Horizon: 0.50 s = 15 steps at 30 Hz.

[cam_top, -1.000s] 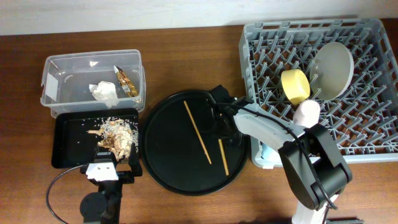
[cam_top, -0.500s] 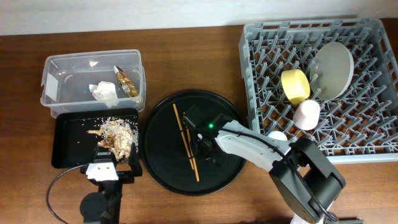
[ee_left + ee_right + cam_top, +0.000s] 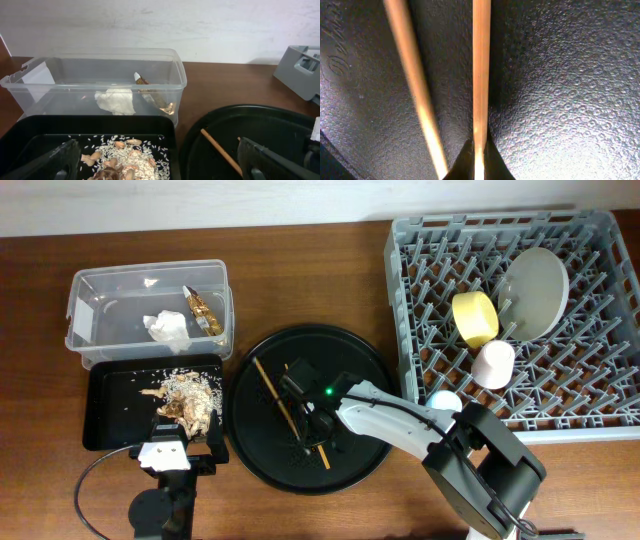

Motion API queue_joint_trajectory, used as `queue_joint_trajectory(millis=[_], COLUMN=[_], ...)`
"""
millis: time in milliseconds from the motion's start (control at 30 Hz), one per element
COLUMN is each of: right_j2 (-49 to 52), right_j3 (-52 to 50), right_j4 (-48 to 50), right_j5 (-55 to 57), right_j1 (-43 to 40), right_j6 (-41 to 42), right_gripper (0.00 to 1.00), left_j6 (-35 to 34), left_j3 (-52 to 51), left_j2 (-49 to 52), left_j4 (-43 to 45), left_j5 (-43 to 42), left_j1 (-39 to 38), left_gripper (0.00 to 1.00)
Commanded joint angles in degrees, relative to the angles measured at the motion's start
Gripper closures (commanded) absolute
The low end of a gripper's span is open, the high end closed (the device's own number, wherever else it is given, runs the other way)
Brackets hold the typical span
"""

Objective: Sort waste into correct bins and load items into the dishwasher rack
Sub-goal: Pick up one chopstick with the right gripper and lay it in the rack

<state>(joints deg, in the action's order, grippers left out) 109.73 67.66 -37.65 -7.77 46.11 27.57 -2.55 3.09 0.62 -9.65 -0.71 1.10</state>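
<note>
Clamping one chopstick, the right gripper lies just beside the other chopstick.

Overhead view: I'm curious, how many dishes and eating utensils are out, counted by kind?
Plates: 1, the light grey plate
Bowls: 1, the yellow bowl
Cups: 2, the pink cup and the light-blue cup
Chopsticks: 2
Total: 6
</note>
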Motion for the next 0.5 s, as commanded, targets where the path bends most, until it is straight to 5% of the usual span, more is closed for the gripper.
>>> queue_joint_trajectory(millis=[0, 167, 367, 433, 467], right_j2=[-1.1, -26.1, -15.2, -16.8, -18.4], right_j3=[0.4, 3.7, 3.7, 4.2, 4.8], right_j4=[-1.4, -5.9, -3.6, -5.2, -7.3], right_j5=[1.0, 15.2, 22.5, 13.6, 6.2], right_j1=[-0.2, -16.6, -32.9, -32.6, -31.2], right_j6=[-0.3, -6.7, -17.9, -19.8, -19.8], right_gripper=[0.96, 0.96, 0.96, 0.53, 0.42], left_j6=[0.7, 0.7, 0.7, 0.7, 0.7], left_j3=[-0.3, -0.3, -0.3, -0.3, -0.3], left_j2=[-0.3, -0.3, -0.3, -0.3, -0.3], left_j4=[0.0, 0.0, 0.0, 0.0, 0.0], left_j5=[-0.4, -0.4, -0.4, -0.4, -0.4], left_j1=[0.3, 0.3, 0.3, 0.3, 0.3], left_gripper=[0.01, 0.01, 0.01, 0.01, 0.01])
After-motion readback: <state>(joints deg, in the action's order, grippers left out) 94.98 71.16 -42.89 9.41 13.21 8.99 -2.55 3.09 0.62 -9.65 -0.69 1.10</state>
